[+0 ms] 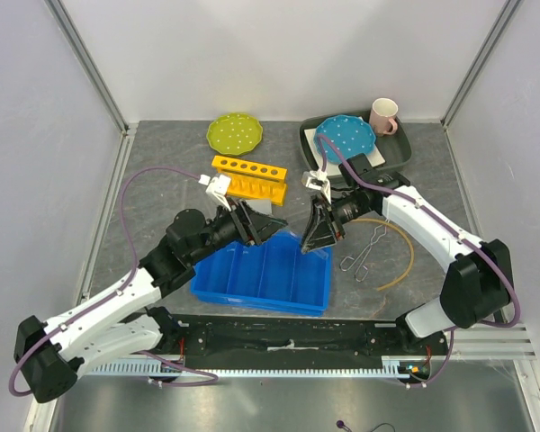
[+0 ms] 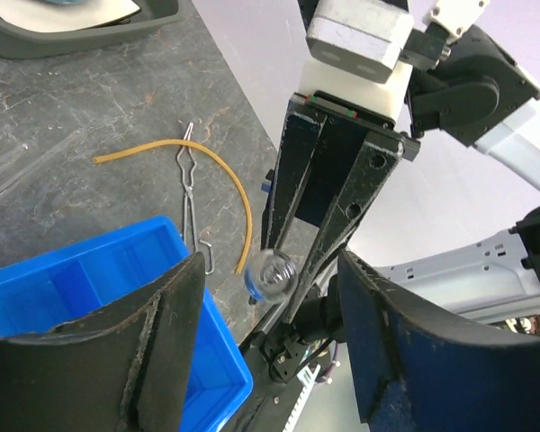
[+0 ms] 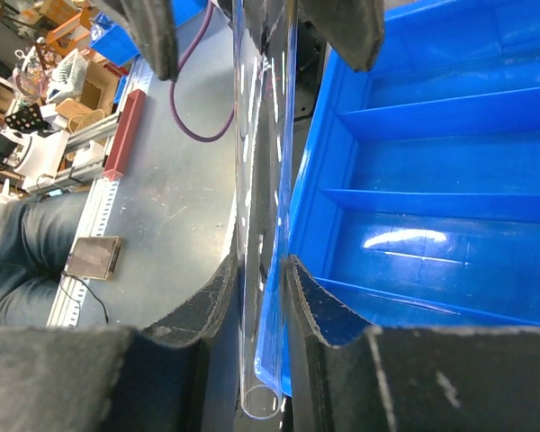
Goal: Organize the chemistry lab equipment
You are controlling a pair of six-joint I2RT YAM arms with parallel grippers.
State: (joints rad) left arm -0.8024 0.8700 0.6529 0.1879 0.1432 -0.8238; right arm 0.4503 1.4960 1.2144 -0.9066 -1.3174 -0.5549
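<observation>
Glass, clear and smooth: a thin-walled cylindrical test tube (image 3: 265, 135) is pinched between the right gripper's (image 3: 263, 279) rough black pads, above the glossy blue plastic divided bin's (image 1: 256, 297) edge. The left gripper (image 2: 270, 270) has its jaws spread either side of the tube's round far end, not touching.

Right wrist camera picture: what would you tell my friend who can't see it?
The right gripper pinches a long clear tube that runs up the middle of the picture. The left gripper sits at the top with its jaws wide apart on either side of the tube, and a blue divided bin fills the right side.
</observation>
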